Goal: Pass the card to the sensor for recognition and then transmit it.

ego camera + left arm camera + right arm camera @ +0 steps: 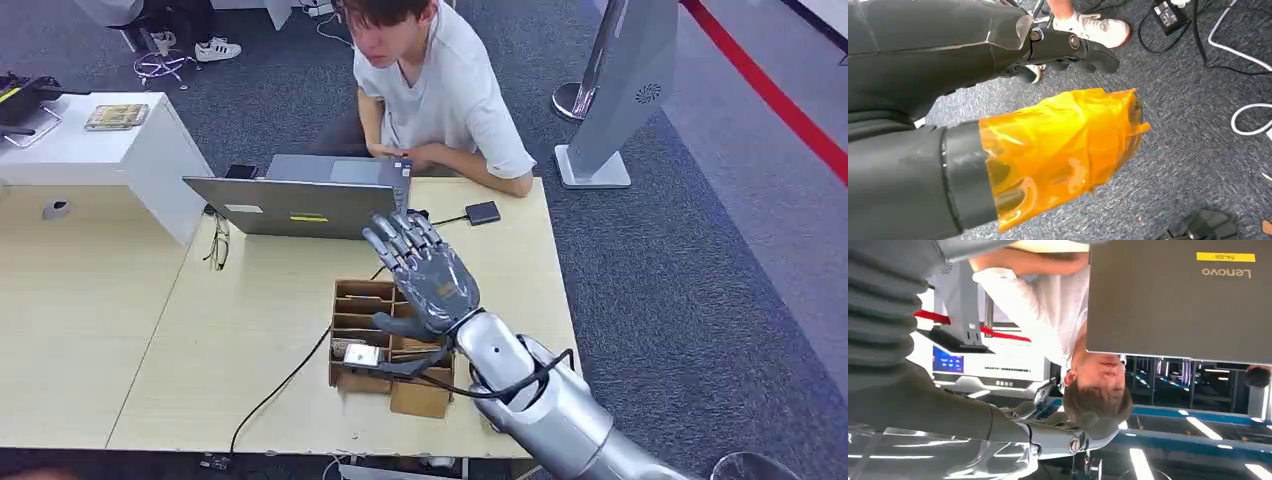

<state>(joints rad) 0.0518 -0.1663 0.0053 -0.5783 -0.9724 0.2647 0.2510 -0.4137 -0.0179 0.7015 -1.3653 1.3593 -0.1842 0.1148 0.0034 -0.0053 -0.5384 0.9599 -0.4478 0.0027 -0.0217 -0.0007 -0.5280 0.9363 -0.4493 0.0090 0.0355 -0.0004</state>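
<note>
Right hand (425,275) is raised over the brown cardboard divided box (385,345) on the pale wood-grain bench (250,330), back of the hand toward the camera, fingers (400,240) spread apart, holding nothing; left hand (1048,150) hangs over grey carpet (1198,150) beside the body, thumb wrapped in glossy orange film, dark fingers (1073,47) loosely curled, nothing in it. Card location: unconfirmed, the small pale flat rectangle (361,354) over the near end of the box is the right wrist camera, not the card; small black flat sensor pad (483,212) sits on the bench's far right, cabled, just beside the seated person's forearm (470,170) and the grey matte Lenovo laptop (300,205). Judgement: pick not yet done. Risks: slim rigid card lying flat between cardboard dividers would give thick fingers little edge to pinch, so it could slip or get pushed deeper; light box with thin corrugated walls could drag or tip if the fingers catch a divider; black cable (290,380) runs across the bench right at the box and under the wrist, a snag could pull whatever it's plugged into; reach to the sensor passes close to the laptop lid and the person's arm, so collision is possible on a wide swing; smooth card could slide off the pad
</note>
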